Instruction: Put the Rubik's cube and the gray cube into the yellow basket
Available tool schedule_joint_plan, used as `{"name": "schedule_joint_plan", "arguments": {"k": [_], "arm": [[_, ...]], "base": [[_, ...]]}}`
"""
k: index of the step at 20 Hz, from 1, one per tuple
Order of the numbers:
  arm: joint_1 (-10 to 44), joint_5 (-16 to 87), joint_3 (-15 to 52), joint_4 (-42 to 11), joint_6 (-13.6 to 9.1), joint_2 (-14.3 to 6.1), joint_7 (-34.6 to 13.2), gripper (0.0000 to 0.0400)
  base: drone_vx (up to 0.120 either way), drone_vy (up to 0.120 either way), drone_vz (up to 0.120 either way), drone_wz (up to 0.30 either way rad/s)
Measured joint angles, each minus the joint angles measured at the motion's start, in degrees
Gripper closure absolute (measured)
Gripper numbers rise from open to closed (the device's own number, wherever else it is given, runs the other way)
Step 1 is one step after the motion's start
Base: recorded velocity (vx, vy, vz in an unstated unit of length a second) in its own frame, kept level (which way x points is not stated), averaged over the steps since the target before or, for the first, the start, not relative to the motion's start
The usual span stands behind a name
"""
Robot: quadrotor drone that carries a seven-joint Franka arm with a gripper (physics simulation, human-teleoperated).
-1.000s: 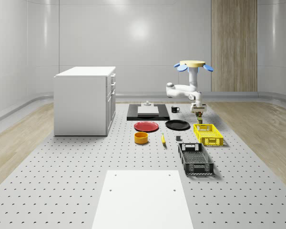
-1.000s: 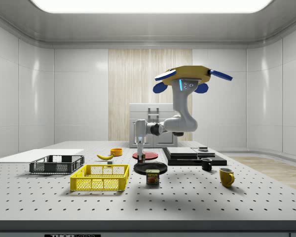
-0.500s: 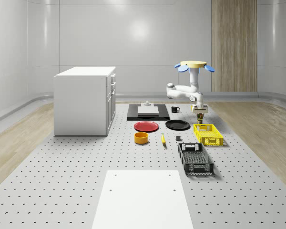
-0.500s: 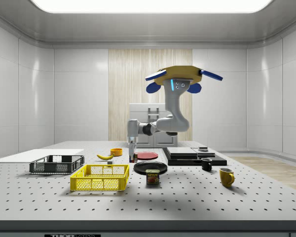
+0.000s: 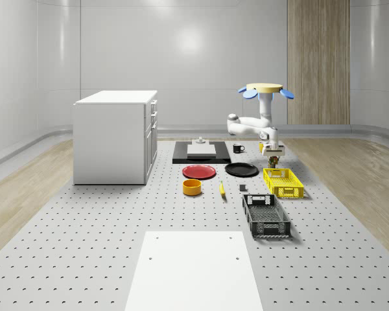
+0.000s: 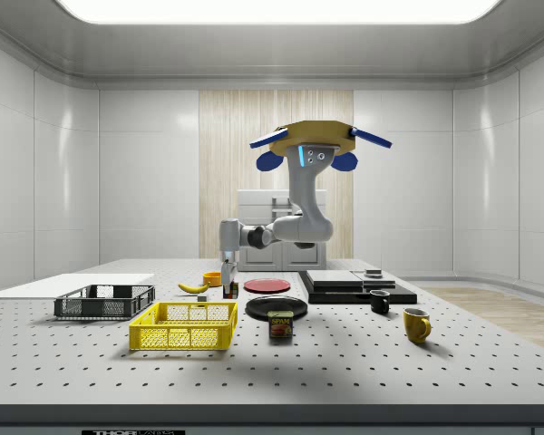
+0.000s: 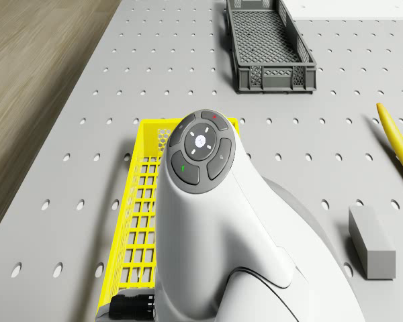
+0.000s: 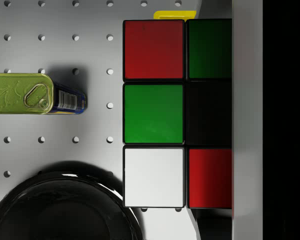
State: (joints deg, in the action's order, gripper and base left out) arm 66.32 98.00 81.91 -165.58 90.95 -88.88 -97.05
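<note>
The Rubik's cube (image 8: 154,113) hangs in my shut gripper (image 6: 228,286), with one finger (image 8: 247,120) pressed on its side. In the whole-scene view the gripper (image 5: 273,154) is above the table just behind the far end of the yellow basket (image 5: 283,182). Below and beside the cube lie the table, a corner of the yellow basket (image 8: 174,15), the can and the black plate. The drone (image 6: 313,145) hovers over the table. The gray cube (image 7: 371,241) lies on the table beside the yellow basket (image 7: 138,215), also the gray cube (image 5: 243,188).
A Spam can (image 8: 35,94) and a black plate (image 8: 60,210) lie beside the gripper. A black crate (image 5: 266,215) stands in front of the basket. A banana (image 5: 222,188), orange bowl (image 5: 192,187), red plate (image 5: 200,172), two mugs (image 6: 416,323) and a white cabinet (image 5: 115,136) are around.
The drone and arm have moved to the side view's left, carrying the Rubik's cube from over the black plate closer to the yellow basket's end.
</note>
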Motion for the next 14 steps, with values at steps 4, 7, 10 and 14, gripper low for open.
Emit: {"name": "schedule_joint_plan", "arguments": {"k": [4,7,10,14], "arm": [[0.0,-0.1,0.0,0.0,0.2,-0.2,0.0,0.0075],[0.1,-0.1,0.1,0.0,0.3,-0.4,0.0,0.0075],[0.1,-0.2,0.1,0.0,0.5,-0.5,-0.1,0.0075],[0.1,-0.3,0.1,0.0,0.6,-0.7,-0.1,0.0075]], "base": [[0.120,0.000,0.000,0.000],[0.120,0.000,0.000,0.000],[0.120,0.000,0.000,0.000],[0.100,0.000,-0.010,0.000]]}}
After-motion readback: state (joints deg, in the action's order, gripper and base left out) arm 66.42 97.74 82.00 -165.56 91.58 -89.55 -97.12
